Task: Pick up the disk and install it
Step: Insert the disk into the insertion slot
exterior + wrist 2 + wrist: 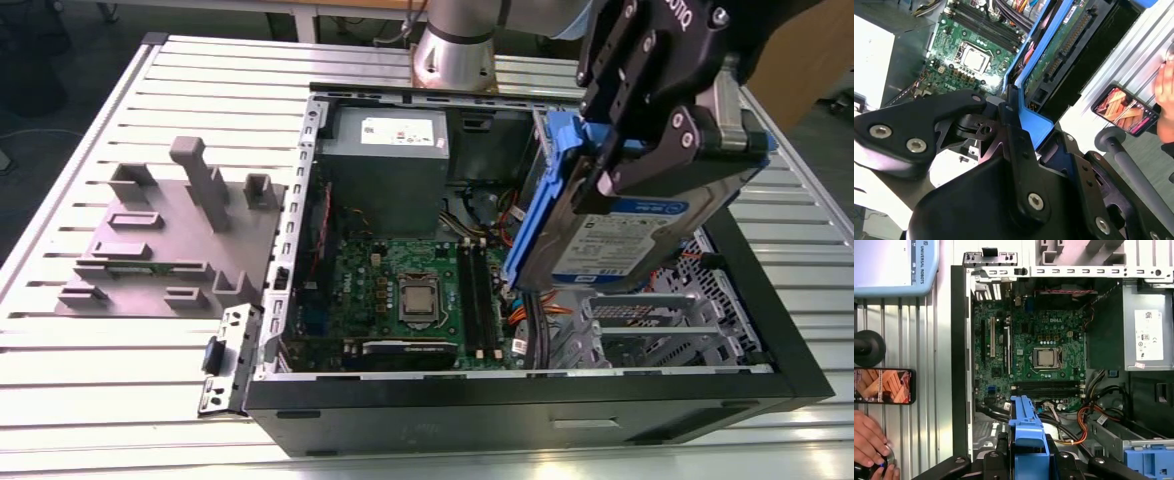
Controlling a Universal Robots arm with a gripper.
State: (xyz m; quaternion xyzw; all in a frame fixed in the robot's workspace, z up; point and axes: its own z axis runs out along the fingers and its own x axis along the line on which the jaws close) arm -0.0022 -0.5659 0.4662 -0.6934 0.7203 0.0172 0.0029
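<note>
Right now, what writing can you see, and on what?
Disk label: print too fine to read.
Grey box, white sticker: too fine to read.
Motherboard: a brand mark, not quoted.
Pale blue-edged panel: a brand mark, not quoted.
Gripper: lettering, cut off.

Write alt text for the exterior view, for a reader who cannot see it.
The robot's black hand grips the disk, a silver drive in a blue carrier, holding it tilted above the open computer case. Inside lie a green motherboard and a grey power supply; a grey fixture sits on the slatted table at the exterior view's left.
</note>
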